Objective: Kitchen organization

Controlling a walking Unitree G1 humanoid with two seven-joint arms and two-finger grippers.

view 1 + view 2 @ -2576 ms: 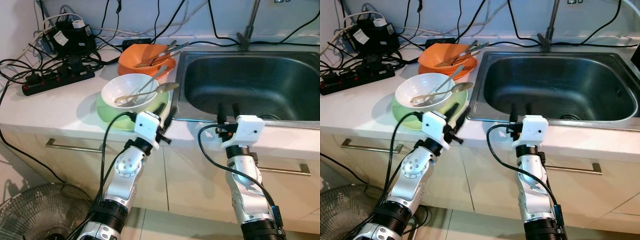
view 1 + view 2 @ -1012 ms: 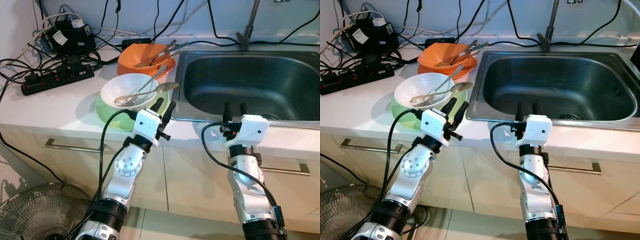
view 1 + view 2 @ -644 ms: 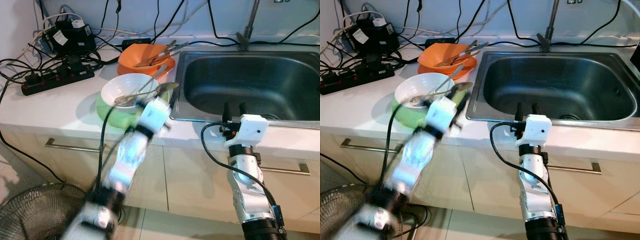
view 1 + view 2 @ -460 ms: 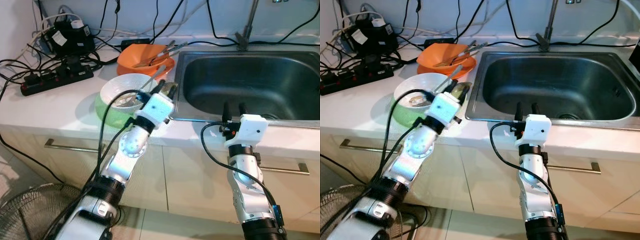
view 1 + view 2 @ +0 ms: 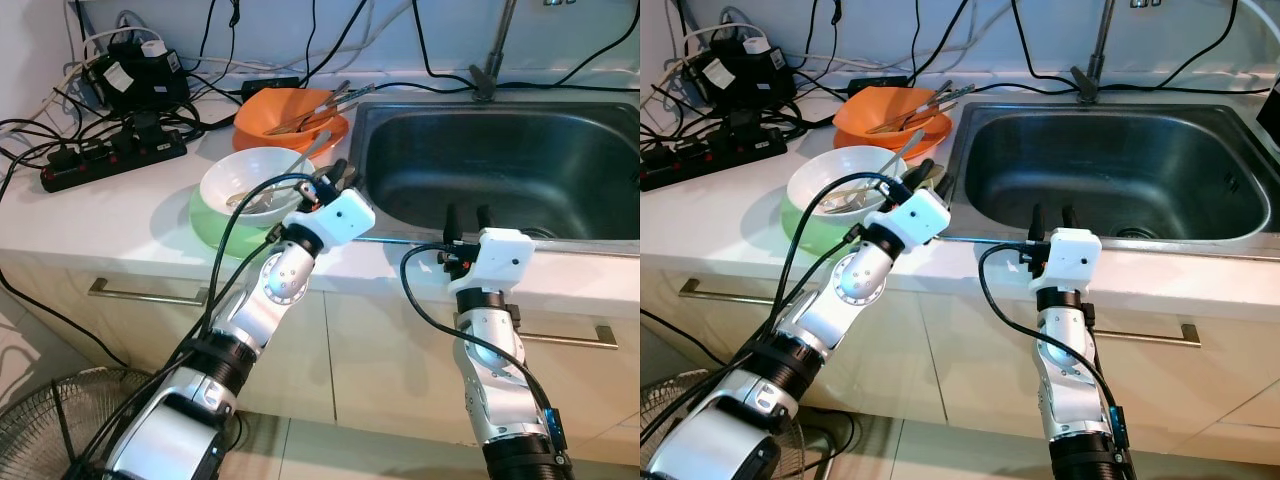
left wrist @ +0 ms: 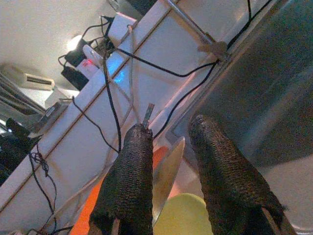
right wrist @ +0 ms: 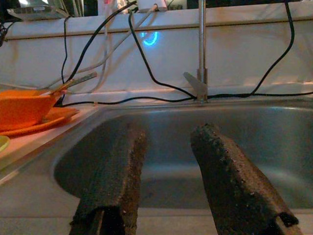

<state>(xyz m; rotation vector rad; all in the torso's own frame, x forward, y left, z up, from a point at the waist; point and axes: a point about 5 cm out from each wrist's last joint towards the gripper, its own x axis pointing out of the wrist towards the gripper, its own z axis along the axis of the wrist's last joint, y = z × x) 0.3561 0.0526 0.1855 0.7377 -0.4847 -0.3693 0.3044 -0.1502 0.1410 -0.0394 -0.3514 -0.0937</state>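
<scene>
Left wrist view: left tool (image 6: 168,147) parted around spoon (image 6: 166,174); right tool (image 5: 1050,217) parted at sink (image 5: 1120,160) edge.

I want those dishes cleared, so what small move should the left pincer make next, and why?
Probably close on the spoon: the left pincer is open, its fingers on either side of the spoon's bowl end, which overhangs the white bowl beside the sink.

White counter (image 5: 110,215), steel sink (image 5: 520,165), cream cabinets (image 5: 390,350), floor fan (image 5: 55,425)
</scene>
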